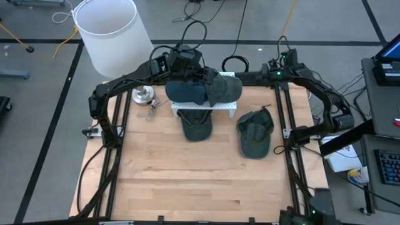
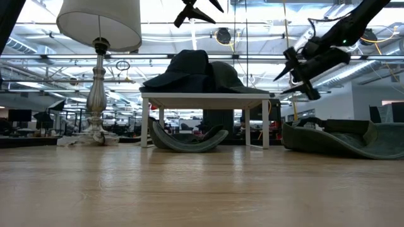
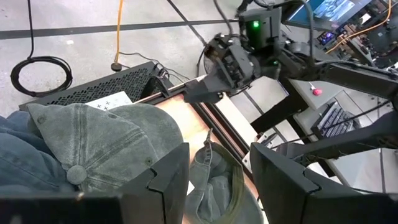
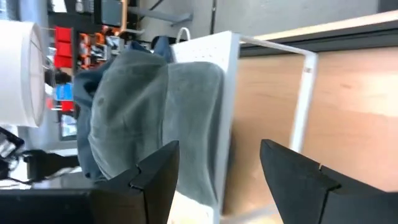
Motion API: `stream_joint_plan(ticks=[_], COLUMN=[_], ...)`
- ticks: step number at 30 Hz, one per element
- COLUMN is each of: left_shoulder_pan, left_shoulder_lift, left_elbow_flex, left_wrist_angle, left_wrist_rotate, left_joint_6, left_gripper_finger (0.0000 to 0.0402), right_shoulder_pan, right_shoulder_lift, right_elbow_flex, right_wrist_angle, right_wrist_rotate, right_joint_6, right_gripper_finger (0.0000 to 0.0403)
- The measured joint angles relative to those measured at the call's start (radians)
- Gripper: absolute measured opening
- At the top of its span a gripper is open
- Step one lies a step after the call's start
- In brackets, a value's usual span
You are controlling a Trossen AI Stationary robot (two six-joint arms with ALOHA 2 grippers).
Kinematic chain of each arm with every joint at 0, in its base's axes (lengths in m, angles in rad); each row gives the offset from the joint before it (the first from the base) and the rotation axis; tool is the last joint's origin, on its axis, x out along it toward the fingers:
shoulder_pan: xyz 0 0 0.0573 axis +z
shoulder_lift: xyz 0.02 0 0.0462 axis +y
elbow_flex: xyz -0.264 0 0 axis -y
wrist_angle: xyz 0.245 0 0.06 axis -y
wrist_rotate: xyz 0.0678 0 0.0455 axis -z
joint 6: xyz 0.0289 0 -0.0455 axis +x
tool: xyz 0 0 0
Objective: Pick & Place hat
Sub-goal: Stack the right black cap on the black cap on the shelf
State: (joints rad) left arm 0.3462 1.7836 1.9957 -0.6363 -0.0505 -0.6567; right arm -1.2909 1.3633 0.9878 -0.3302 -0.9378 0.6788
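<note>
- Hats: two sit on the white rack at top centre of the high view, a blue hat w/ a green hat just beside it to the right.
- Two more lie on the worktop: one hat under the rack, and a loose green hat right of centre, brim end toward frame bottom.
- Left hand: over the rack's back edge, above the stacked hats, fingers wide, holding nothing.
- Right hand: fingers wide & empty, in the air at the rack's right end, up & left of the loose hat in the low view.
- Key relation: the loose hat lies clear of the rack, lower right of centre in the high view, on the right arm's side; right hand looks nearer to it, so prob. its pick.
- Long axis of that hat runs roughly top-to-bottom of the high view.
</note>
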Motion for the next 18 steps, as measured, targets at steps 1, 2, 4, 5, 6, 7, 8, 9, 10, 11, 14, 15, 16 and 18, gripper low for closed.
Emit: stream_joint_plan(ticks=[1, 2, 4, 5, 6, 7, 8, 9, 10, 11, 14, 15, 16, 18], left_shoulder_pan=[0.0, 0.0, 0.0, 0.0, 0.0, 0.0, 0.0, 0.0, 0.0, 0.0, 0.0, 0.0, -0.001, -0.002], left_shoulder_lift=[0.0, 0.0, 0.0, 0.0, 0.0, 0.0, 0.0, 0.0, 0.0, 0.0, 0.0, 0.0, 0.0, 0.0], left_elbow_flex=[0.0, 0.0, 0.0, 0.0, 0.0, 0.0, 0.0, 0.0, 0.0, 0.0, 0.0, 0.0, 0.0, 0.0], left_wrist_angle=[0.001, 0.002, 0.003, 0.003, 0.003, 0.003, 0.003, 0.003, 0.003, 0.003, 0.003, 0.003, 0.003, 0.003], left_wrist_rotate=[0.0, 0.0, 0.002, 0.005, 0.006, 0.009, 0.014, 0.022, 0.028, 0.035, 0.053, 0.054, 0.057, 0.064], left_joint_6=[0.0, 0.0, 0.0, -0.001, -0.001, -0.001, -0.002, -0.003, -0.003, -0.003, -0.003, -0.003, -0.002, 0.001], left_gripper_finger=[0.0172, 0.0172, 0.0172, 0.0172, 0.0172, 0.0172, 0.0172, 0.0172, 0.0172, 0.0172, 0.0172, 0.0172, 0.0172, 0.0172], right_shoulder_pan=[0.001, 0.007, 0.02, 0.024, 0.028, 0.031, 0.036, 0.041, 0.049, 0.057, 0.093, 0.109, 0.131, 0.177], right_shoulder_lift=[-0.014, -0.027, -0.058, -0.075, -0.094, -0.115, -0.136, -0.158, -0.182, -0.206, -0.279, -0.303, -0.327, -0.369], right_elbow_flex=[0.0, 0.0, 0.0, 0.0, 0.0, 0.0, 0.0, 0.0, 0.0, 0.0, 0.0, 0.0, 0.0, 0.0], right_wrist_angle=[-0.027, -0.047, -0.101, -0.128, -0.151, -0.176, -0.21, -0.245, -0.279, -0.316, -0.434, -0.473, -0.513, -0.593], right_wrist_rotate=[0.0, 0.001, 0.0, 0.0, 0.011, 0.03, 0.051, 0.07, 0.089, 0.108, 0.191, 0.227, 0.269, 0.349], right_joint_6=[-0.027, -0.05, -0.092, -0.113, -0.134, -0.157, -0.183, -0.212, -0.239, -0.265, -0.341, -0.362, -0.381, -0.405], right_gripper_finger=[0.022, 0.022, 0.022, 0.0219, 0.0219, 0.0219, 0.0219, 0.0219, 0.0219, 0.0219, 0.0217, 0.0216, 0.0215, 0.0215])
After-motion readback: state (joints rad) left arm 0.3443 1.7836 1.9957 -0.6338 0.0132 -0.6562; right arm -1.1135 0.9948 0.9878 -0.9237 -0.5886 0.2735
